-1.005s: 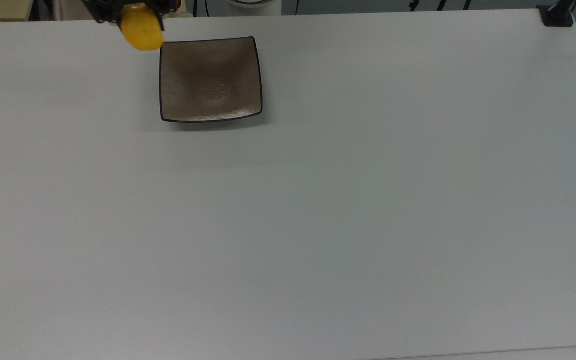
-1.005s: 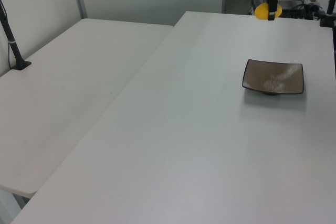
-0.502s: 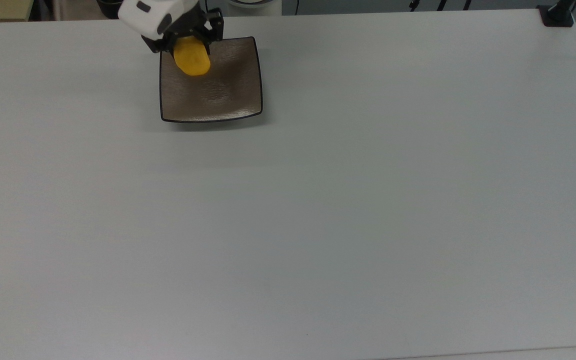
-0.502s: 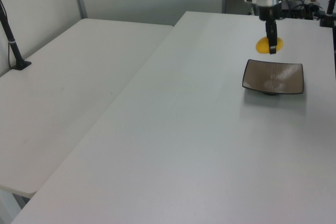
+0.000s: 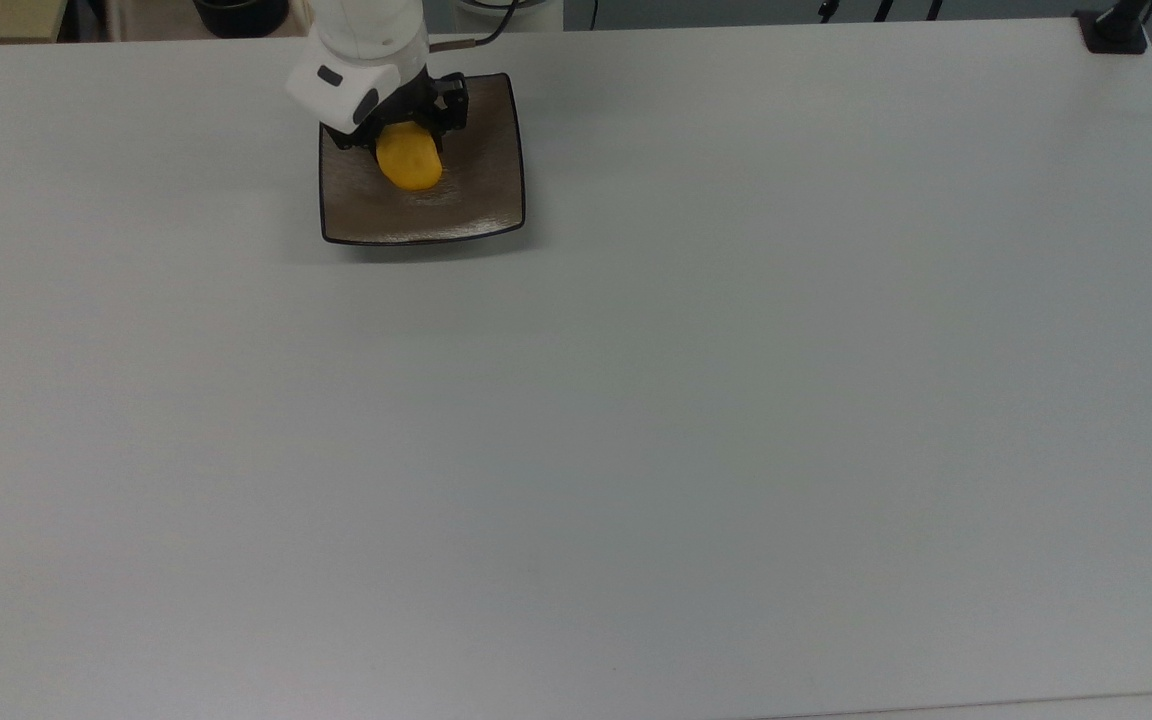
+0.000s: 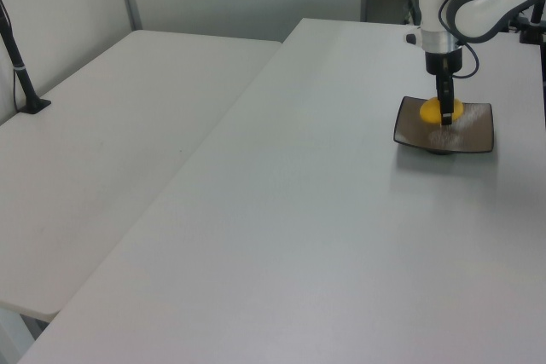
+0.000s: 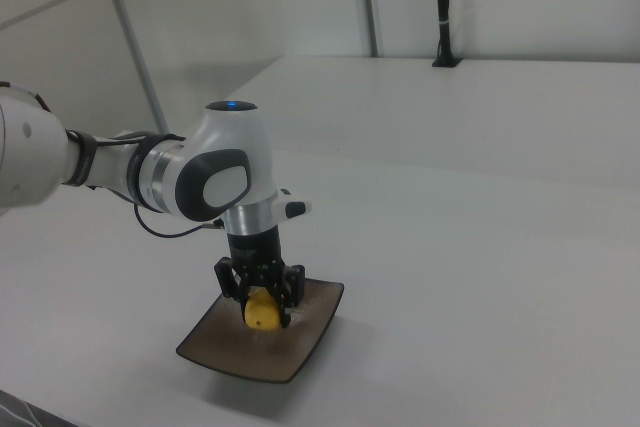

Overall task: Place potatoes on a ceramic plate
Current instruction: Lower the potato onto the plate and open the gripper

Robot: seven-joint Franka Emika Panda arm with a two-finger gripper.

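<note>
Jaws are opening around the potato, so you are seeing a release. Your table [image 5: 636, 400] is spreading across the top view; the ceramic plate [image 5: 476, 190] is sitting in its upper left. Your gripper [image 5: 408, 150] is pointing down over the plate, releasing the potato [image 5: 410, 162] on the plate's middle.

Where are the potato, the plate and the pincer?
potato [image 5: 410, 164], top view, its yellow top.
plate [image 5: 481, 205], top view, bare inner surface.
pincer [image 7: 263, 309], right view, between its fingertips.
</note>
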